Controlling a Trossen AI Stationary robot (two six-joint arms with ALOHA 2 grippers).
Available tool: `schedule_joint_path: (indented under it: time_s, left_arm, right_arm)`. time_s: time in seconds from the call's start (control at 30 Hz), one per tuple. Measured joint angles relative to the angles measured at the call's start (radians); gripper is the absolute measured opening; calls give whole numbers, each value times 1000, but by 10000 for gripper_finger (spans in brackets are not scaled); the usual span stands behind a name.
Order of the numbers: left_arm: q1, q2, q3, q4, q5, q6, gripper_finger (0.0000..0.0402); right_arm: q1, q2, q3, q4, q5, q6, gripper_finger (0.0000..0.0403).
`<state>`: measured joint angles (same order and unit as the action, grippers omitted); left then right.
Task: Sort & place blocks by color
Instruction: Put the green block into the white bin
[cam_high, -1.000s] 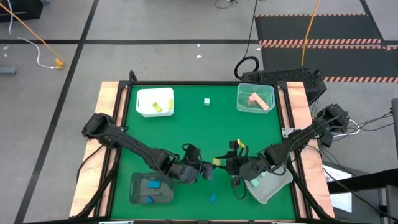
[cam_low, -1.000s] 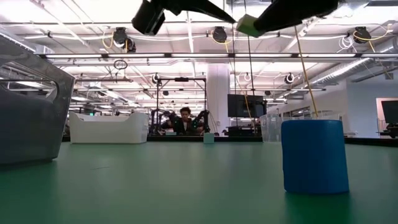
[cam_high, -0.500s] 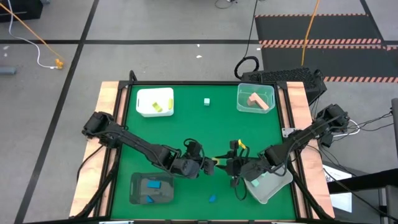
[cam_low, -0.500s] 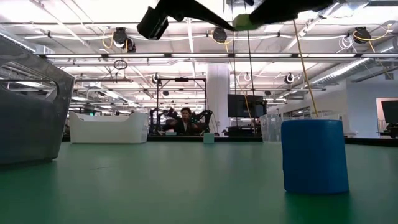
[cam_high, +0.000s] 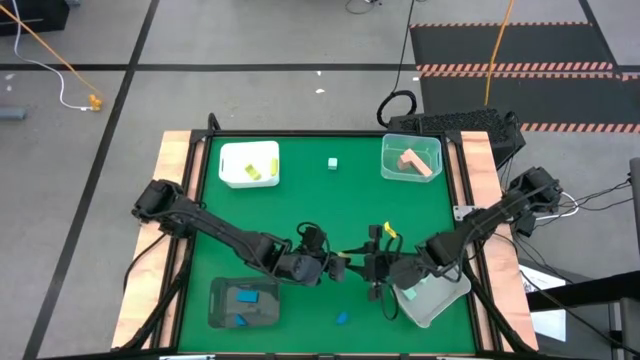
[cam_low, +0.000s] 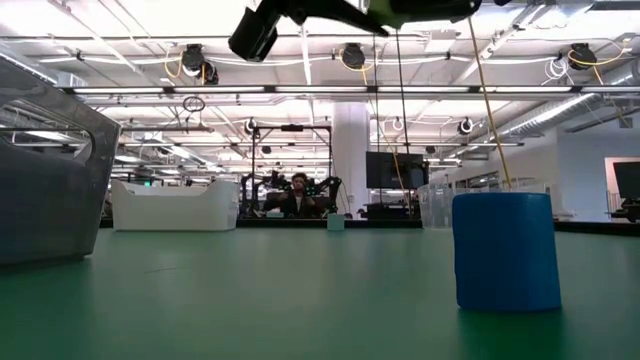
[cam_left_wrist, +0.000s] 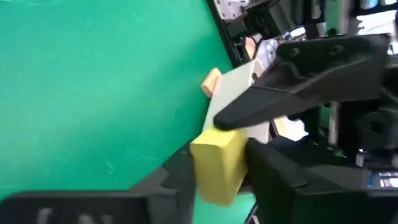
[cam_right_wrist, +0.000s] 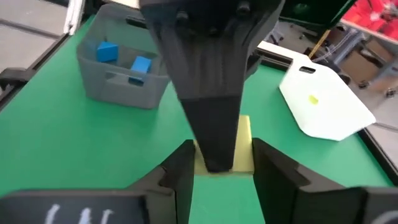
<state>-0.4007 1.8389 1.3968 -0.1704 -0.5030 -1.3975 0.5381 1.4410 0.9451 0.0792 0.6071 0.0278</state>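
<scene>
Writing: none legible. Left tool (cam_high: 338, 268) and right tool (cam_high: 358, 266) both clamp yellow block (cam_left_wrist: 217, 163) mid-air.

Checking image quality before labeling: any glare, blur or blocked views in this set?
High view: evenly lit, sharp. Low view: bright ceiling lights wash out the top; the blue cylinder looms large in the foreground. Left wrist view: soft and blurred, with the yellow block close to the lens. Right wrist view: the left gripper blocks the middle and covers most of that block.
</scene>
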Motion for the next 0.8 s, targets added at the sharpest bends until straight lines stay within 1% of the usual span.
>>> schedule_joint_path:
  time_s: [0.13, 0.37, 0.5, 0.67, 0.8]
  left_arm:
    - [-1, 0, 0, 4, 1, 17, 59]
    - [16, 1, -2, 0, 9, 61, 59]
    - [40, 1, -2, -7, 7, 69, 59]
    - [80, -19, -2, -66, 5, 100, 59]
    - [132, -64, 0, -170, -1, 135, 59]
  right_arm:
    - [1, 0, -1, -24, -2, -11, 136]
    - [-2, -3, 1, -77, -4, 98, 190]
    - [-13, -47, 1, -169, -6, 139, 223]
    - [-42, -151, 2, -397, -7, 252, 252]
    - [-81, -238, 1, -565, -6, 315, 258]
